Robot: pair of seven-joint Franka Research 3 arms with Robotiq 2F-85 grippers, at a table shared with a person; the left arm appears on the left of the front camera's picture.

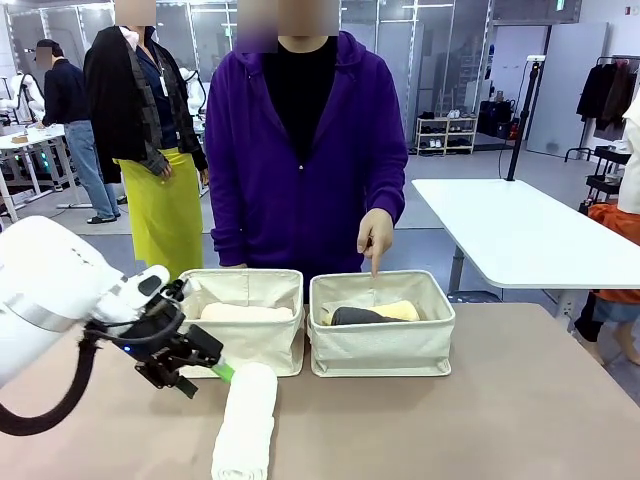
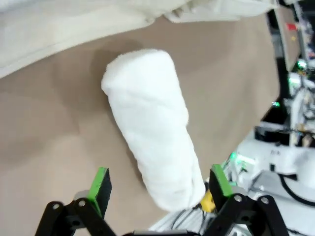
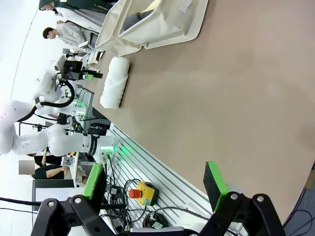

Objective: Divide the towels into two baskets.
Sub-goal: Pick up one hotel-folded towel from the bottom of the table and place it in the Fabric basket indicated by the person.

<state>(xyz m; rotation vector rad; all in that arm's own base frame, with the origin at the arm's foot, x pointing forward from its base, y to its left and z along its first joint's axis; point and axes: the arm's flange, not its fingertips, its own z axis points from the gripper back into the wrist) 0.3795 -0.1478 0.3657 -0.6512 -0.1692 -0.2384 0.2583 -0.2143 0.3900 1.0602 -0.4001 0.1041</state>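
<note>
Two baskets: left basket (image 1: 262,345) holds one peach towel (image 1: 246,312), right basket (image 1: 385,350) two, grey (image 1: 362,316) and yellow (image 1: 400,310). One white towel (image 1: 248,420) on tabletop (image 1: 480,420). Left claw (image 2: 160,189) spread above it; right claw (image 3: 155,184) spread, empty.

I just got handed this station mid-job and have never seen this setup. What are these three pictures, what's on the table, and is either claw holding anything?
The machine is two white robot arms at a brown table, each ending in a black two-finger claw with green pads. The wide picture looks from the robot's side across at a person in purple, whose hand points down into the right basket. That basket holds a dark grey towel and a pale yellow towel. The left basket holds a peach-cream towel.

The other two pictures come from cameras on the wrists, looking along the fingers. In the left wrist view, the left gripper is open above the white towel, which lies on the table in front of the baskets; it is not clamped. The right gripper is open and empty above bare table.
</note>
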